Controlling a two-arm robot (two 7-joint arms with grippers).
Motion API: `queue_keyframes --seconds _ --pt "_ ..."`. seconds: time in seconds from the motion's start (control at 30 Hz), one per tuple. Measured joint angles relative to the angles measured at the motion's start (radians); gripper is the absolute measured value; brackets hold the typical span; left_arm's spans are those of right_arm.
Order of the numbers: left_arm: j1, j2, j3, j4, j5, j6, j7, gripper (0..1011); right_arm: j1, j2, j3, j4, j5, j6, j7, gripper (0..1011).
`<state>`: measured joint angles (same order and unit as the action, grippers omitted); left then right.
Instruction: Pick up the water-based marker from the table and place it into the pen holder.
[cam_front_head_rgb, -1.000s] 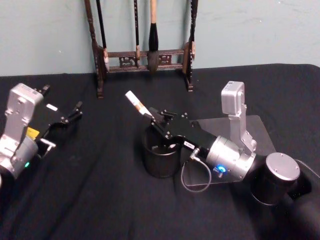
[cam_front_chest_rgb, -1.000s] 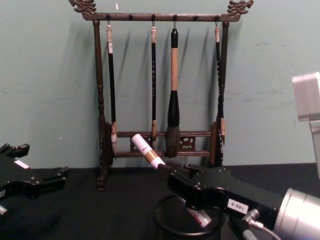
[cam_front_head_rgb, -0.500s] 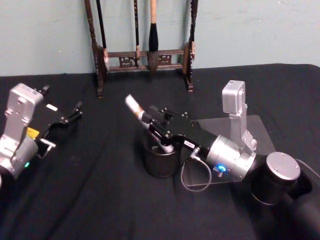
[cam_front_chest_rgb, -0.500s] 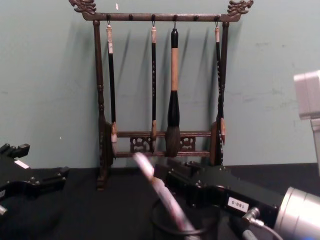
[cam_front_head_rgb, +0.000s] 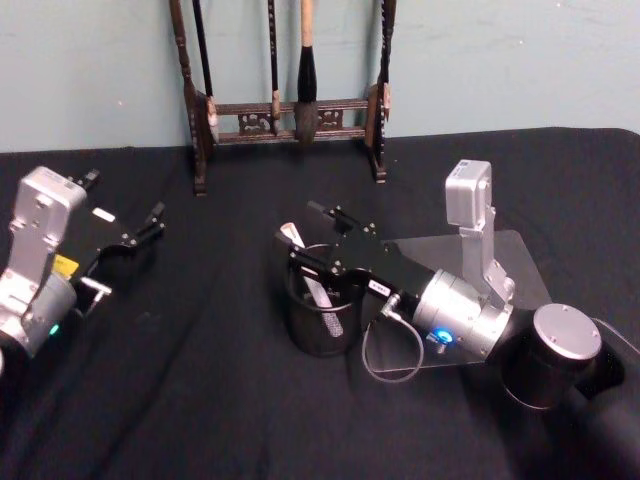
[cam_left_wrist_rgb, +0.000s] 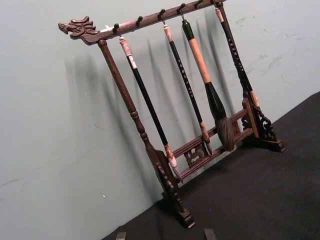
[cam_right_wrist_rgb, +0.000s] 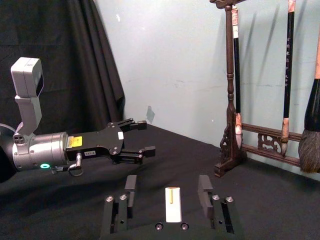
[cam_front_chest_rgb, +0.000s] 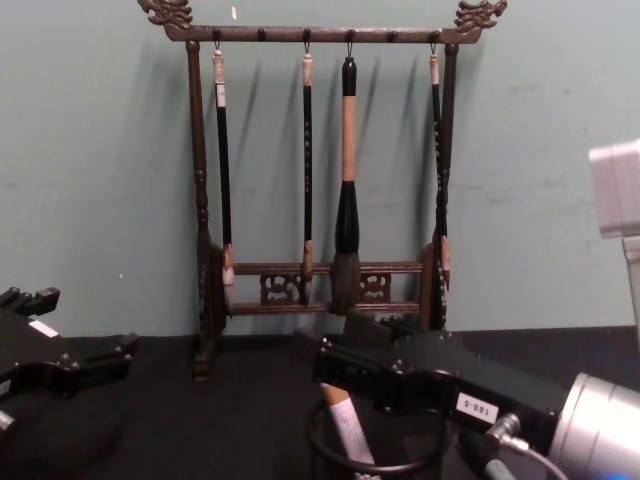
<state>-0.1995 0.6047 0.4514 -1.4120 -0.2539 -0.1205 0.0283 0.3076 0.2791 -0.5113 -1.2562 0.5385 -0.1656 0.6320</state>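
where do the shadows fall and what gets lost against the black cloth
Chest view: the brush rack throws soft, faint shadows on the green wall beside its brushes. Head view: the pen holder almost merges with the black cloth, while the pale marker inside it stands out below the open right gripper; the left gripper sits parked at the left.

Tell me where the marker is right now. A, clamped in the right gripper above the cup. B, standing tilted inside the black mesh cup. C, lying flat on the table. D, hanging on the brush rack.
B: the marker leans inside the mesh cup with its top poking over the rim, and the right gripper sits open above it, touching nothing.
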Motion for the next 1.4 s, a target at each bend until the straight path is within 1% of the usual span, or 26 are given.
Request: queue_keyframes --seconds 0.03,0.07,0.1,0.13,0.27,0.3,0.53,0.6,0.7,0.73,0.83,0.87,0.97,1.0,1.07,1.17,1.27,1.3,1.37,1.4 --pt "0.0 0.0 0.0 0.0 0.0 0.0 0.0 1001 0.0 0.0 0.0 0.0 0.0 0.0 0.0 789" --pt "0.0 0.0 0.0 0.0 0.0 0.0 0.0 1001 0.0 0.0 0.0 0.0 0.0 0.0 0.0 798" --pt "0.0 0.0 0.0 0.0 0.0 0.0 0.0 1001 0.0 0.0 0.0 0.0 0.0 0.0 0.0 826" --pt "0.0 0.0 0.0 0.0 0.0 0.0 0.0 1001 0.0 0.0 0.0 0.0 0.0 0.0 0.001 876" --pt "0.0 0.0 0.0 0.0 0.0 0.0 0.0 1001 0.0 0.0 0.0 0.0 0.001 0.0 0.001 960" --pt "0.0 0.0 0.0 0.0 0.0 0.0 0.0 1001 0.0 0.0 0.0 0.0 0.001 0.0 0.001 1002" --pt "0.0 0.0 0.0 0.0 0.0 0.0 0.0 1001 -0.006 0.018 0.012 -0.035 0.007 0.011 -0.007 1002" --pt "0.0 0.0 0.0 0.0 0.0 0.0 0.0 1001 -0.01 0.027 0.02 -0.056 0.007 0.014 -0.019 1002" --pt "0.0 0.0 0.0 0.0 0.0 0.0 0.0 1001 -0.019 0.044 0.035 -0.092 -0.004 0.03 -0.059 1002" --pt "0.0 0.0 0.0 0.0 0.0 0.0 0.0 1001 -0.023 0.052 0.042 -0.109 -0.016 0.047 -0.089 1002" --pt "0.0 0.0 0.0 0.0 0.0 0.0 0.0 1001 -0.031 0.065 0.057 -0.137 -0.037 0.073 -0.137 1002" --pt "0.0 0.0 0.0 0.0 0.0 0.0 0.0 1001 -0.038 0.073 0.068 -0.153 -0.05 0.092 -0.167 1002" --pt "0.0 0.0 0.0 0.0 0.0 0.0 0.0 1001 -0.047 0.086 0.087 -0.176 -0.067 0.117 -0.206 1002" --pt "0.0 0.0 0.0 0.0 0.0 0.0 0.0 1001 -0.054 0.094 0.098 -0.191 -0.079 0.134 -0.229 1002" --pt "0.0 0.0 0.0 0.0 0.0 0.0 0.0 1001 -0.06 0.103 0.109 -0.205 -0.089 0.15 -0.248 1002" --pt "0.0 0.0 0.0 0.0 0.0 0.0 0.0 1001 -0.075 0.124 0.133 -0.237 -0.115 0.204 -0.294 1002" --pt "0.0 0.0 0.0 0.0 0.0 0.0 0.0 1001 -0.081 0.136 0.141 -0.252 -0.13 0.247 -0.315 1003" --pt "0.0 0.0 0.0 0.0 0.0 0.0 0.0 1001 -0.083 0.142 0.143 -0.259 -0.14 0.276 -0.325 1002" --pt "0.0 0.0 0.0 0.0 0.0 0.0 0.0 1001 -0.083 0.148 0.143 -0.264 -0.153 0.311 -0.332 1002" --pt "0.0 0.0 0.0 0.0 0.0 0.0 0.0 1001 -0.082 0.153 0.14 -0.269 -0.162 0.343 -0.339 1002"
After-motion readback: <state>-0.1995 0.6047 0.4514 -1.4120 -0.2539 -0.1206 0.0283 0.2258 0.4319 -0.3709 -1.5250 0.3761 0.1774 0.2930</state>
